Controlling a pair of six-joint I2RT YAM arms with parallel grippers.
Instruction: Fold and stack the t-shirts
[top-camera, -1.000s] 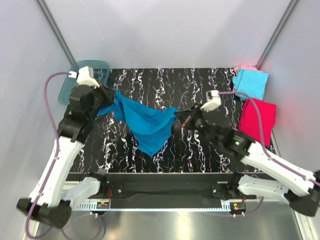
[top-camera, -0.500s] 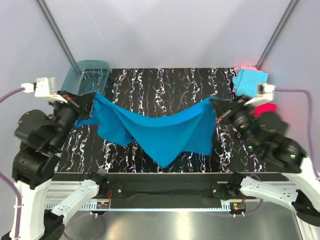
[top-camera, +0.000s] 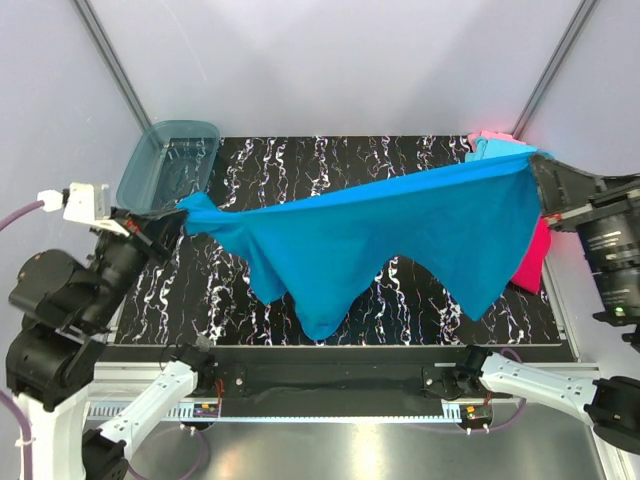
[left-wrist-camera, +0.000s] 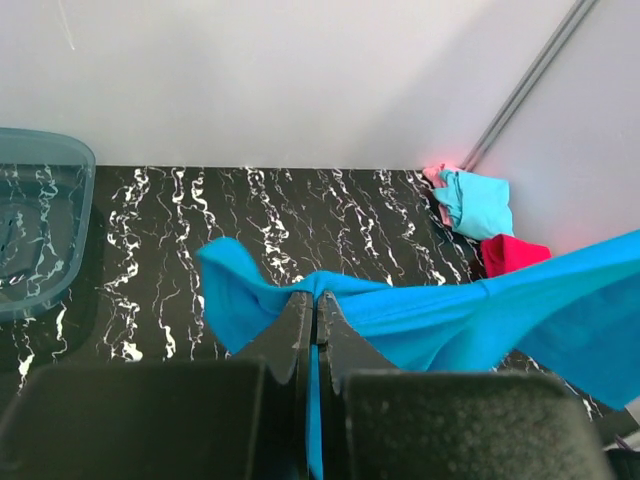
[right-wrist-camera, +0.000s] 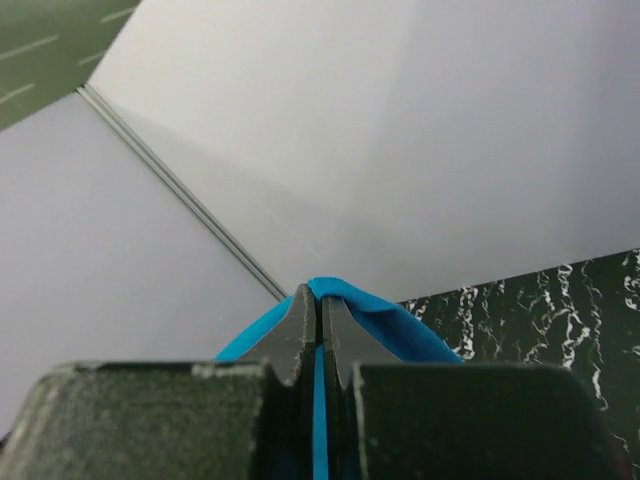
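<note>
- My left gripper (top-camera: 180, 213) and right gripper (top-camera: 538, 166) are clamped tight on the stretched teal-blue t-shirt (top-camera: 400, 230).
- It partly hides the magenta t-shirt (top-camera: 535, 265), right; tub (top-camera: 140, 170), upper left.

blocked: teal-blue t-shirt (top-camera: 400, 225) stretched above table (top-camera: 330, 160) | tub (top-camera: 165, 165) far-left corner | free: far middle strip

Top camera looks steeply down on the whole table (top-camera: 410, 292). Left wrist camera looks across it to the far-right corner; right wrist camera tilts up at the wall (right-wrist-camera: 400, 150). All share the teal shirt (top-camera: 400, 220).

Black marbled table (top-camera: 300, 165), pale grey walls (top-camera: 330, 60)
</note>
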